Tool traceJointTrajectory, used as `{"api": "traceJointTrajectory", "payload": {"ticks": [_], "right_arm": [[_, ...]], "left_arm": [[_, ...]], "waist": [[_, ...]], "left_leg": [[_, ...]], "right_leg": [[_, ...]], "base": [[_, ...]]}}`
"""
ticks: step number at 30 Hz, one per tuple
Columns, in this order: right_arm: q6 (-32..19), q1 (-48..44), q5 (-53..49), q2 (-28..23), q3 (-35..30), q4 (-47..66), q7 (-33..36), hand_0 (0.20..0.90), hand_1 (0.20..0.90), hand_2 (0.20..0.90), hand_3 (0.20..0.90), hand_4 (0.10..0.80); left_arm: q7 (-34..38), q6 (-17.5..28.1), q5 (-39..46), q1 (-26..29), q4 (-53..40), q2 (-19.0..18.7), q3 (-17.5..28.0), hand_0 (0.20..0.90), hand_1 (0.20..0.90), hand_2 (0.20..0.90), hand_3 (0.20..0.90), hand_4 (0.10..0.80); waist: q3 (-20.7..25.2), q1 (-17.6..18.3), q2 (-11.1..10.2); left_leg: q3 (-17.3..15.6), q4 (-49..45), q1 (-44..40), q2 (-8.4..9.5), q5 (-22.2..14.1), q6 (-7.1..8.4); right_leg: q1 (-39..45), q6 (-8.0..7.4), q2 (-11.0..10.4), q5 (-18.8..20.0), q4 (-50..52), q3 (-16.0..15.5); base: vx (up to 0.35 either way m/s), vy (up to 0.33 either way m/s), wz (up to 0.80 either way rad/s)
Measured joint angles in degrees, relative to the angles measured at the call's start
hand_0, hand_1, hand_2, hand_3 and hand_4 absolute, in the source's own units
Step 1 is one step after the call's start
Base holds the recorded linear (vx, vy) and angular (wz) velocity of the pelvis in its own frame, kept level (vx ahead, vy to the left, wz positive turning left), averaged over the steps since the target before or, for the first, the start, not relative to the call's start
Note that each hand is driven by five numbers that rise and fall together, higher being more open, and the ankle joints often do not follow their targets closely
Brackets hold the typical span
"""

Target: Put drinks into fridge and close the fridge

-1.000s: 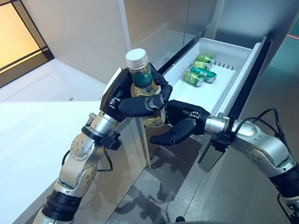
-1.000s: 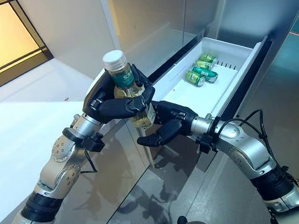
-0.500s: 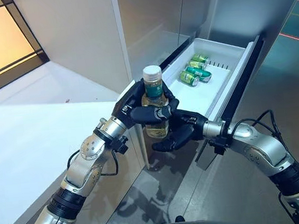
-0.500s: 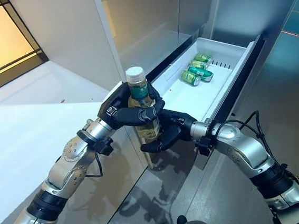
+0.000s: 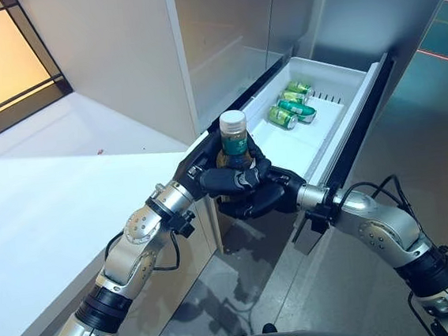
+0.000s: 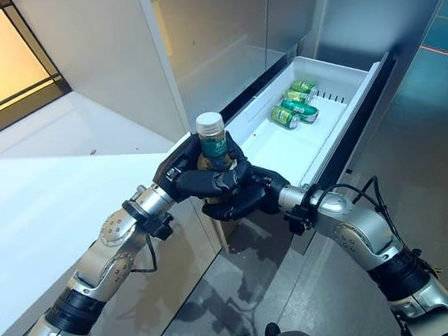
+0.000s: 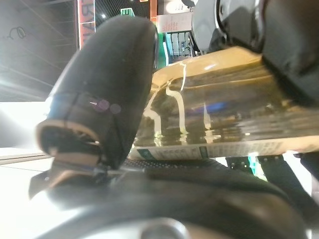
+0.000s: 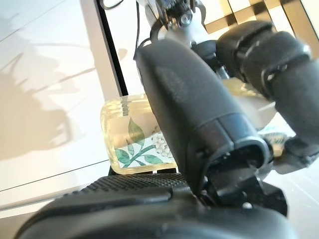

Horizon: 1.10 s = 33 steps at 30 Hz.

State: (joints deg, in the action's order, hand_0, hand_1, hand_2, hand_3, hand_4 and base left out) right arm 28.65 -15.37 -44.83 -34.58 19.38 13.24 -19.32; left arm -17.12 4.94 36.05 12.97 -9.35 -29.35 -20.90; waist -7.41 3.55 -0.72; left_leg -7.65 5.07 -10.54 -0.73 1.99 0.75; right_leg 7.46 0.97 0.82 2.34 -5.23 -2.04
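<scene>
Amber tea fills the bottle [image 5: 234, 145], upright at the near corner of the open fridge drawer [image 5: 348, 136], clasped by the left hand. The left robot hand [image 5: 218, 176] curls round its body; the right robot hand [image 5: 260, 198], which a second ago hung spread beneath, now starts to close under the base. The bottle has come lower and closer to the drawer, probably a handover. Green cans [image 5: 294, 105] lie at the drawer's far end.

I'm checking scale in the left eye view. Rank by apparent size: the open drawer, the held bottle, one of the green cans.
1. Drawer, largest.
2. Bottle, gripped by left hand.
3. Green can, smallest, though it lies farther off.
</scene>
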Motion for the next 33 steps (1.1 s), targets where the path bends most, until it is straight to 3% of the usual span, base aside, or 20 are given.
{"api": "traceJointTrajectory", "payload": {"ticks": [11, 12, 13, 14, 21, 27, 30, 33], "right_arm": [[0.1, 4.2, -1.4, 0.6, 1.8, 1.4, 6.6, 0.300, 0.300, 0.300, 0.200, 0.100], [0.1, 4.7, -1.3, 0.6, 1.8, 1.9, 6.9, 0.300, 0.300, 0.300, 0.200, 0.100], [0.1, 5.1, -1.3, 0.6, 1.8, 2.1, 7.1, 0.300, 0.300, 0.300, 0.200, 0.100], [0.0, 5.2, -1.1, 0.6, 1.8, 2.5, 7.3, 0.300, 0.300, 0.300, 0.200, 0.100], [-4.8, 5.3, 2.0, 0.9, 1.2, 4.1, 7.5, 0.300, 0.300, 0.300, 0.200, 0.100], [-7.5, 5.2, 3.4, 1.9, -2.0, 5.2, 8.9, 0.300, 0.300, 0.300, 0.200, 0.100], [-7.5, 5.3, 3.4, 2.1, -5.7, 4.9, 11.7, 0.300, 0.300, 0.300, 0.200, 0.100], [-8.7, 5.4, 3.6, 2.0, -13.6, 2.4, 16.6, 0.300, 0.300, 0.300, 0.200, 0.100]], "left_arm": [[-1.2, 0.2, 1.3, -1.0, 3.4, 1.8, -1.9, 0.300, 0.300, 0.300, 0.200, 0.100], [-1.6, 0.4, 1.1, -1.4, 3.4, 1.8, -1.9, 0.476, 0.476, 0.476, 0.406, 0.306], [-1.8, 0.5, 1.0, -1.5, 3.4, 1.8, -2.0, 0.476, 0.476, 0.476, 0.406, 0.306], [-1.8, 1.0, 0.8, -1.6, 3.4, 1.8, -2.1, 0.900, 0.900, 0.900, 0.900, 0.800], [-0.1, 9.1, -1.5, -1.8, 2.6, 2.6, -1.8, 0.900, 0.900, 0.900, 0.900, 0.800], [4.0, 11.6, -2.5, -1.8, -0.9, 4.4, -0.6, 0.900, 0.900, 0.900, 0.900, 0.800], [4.4, 13.4, -2.5, -3.4, -1.5, 4.6, 1.0, 0.900, 0.900, 0.900, 0.900, 0.800], [6.0, 16.4, -2.9, -6.0, -1.6, 5.1, 6.0, 0.900, 0.900, 0.900, 0.900, 0.800]], "waist": [[-0.3, 0.8, -0.6], [-0.3, 0.9, -0.7], [-0.3, 1.0, -0.8], [-0.4, 1.2, -0.8], [-0.4, 2.0, -1.4], [-0.4, 1.9, -1.5], [-0.4, 1.4, -1.5], [-0.4, 0.6, -1.5]], "left_leg": [[-0.6, 0.0, -0.1, -0.05, 0.0, -0.05], [-0.7, 0.0, -0.1, -0.05, -0.1, -0.08], [-0.8, 0.0, -0.1, -0.04, -0.1, -0.12], [-1.1, 0.0, -0.1, -0.02, -0.1, -0.17], [-2.3, 0.0, 0.4, 0.01, -0.2, -0.27], [-2.3, 0.0, 0.4, 0.01, -0.2, -0.30], [-2.3, 0.0, 0.4, 0.01, -0.2, -0.30], [-2.2, 0.0, 0.5, 0.02, -0.2, -0.30]], "right_leg": [[-0.1, -0.04, 0.1, 0.1, 0.0, 0.6], [-0.2, -0.09, 0.1, 0.1, 0.0, 0.8], [-0.2, -0.15, 0.1, 0.1, 0.0, 1.1], [-0.3, -0.20, 0.1, 0.2, 0.0, 1.3], [-1.2, -0.38, 0.1, 0.4, 0.0, 2.4], [-1.2, -0.39, 0.1, 0.4, 0.0, 2.6], [-1.3, -0.38, 0.1, 0.4, 0.0, 2.6], [-1.4, -0.38, 0.1, 0.4, 0.0, 2.4]], "base": [[0.006, -0.007, -0.01], [0.017, -0.022, -0.08], [0.011, -0.017, -0.09], [0.004, -0.011, -0.10], [0.001, -0.012, -0.09], [0.000, 0.000, 0.00], [0.000, 0.000, 0.00], [0.000, 0.000, 0.00]]}}
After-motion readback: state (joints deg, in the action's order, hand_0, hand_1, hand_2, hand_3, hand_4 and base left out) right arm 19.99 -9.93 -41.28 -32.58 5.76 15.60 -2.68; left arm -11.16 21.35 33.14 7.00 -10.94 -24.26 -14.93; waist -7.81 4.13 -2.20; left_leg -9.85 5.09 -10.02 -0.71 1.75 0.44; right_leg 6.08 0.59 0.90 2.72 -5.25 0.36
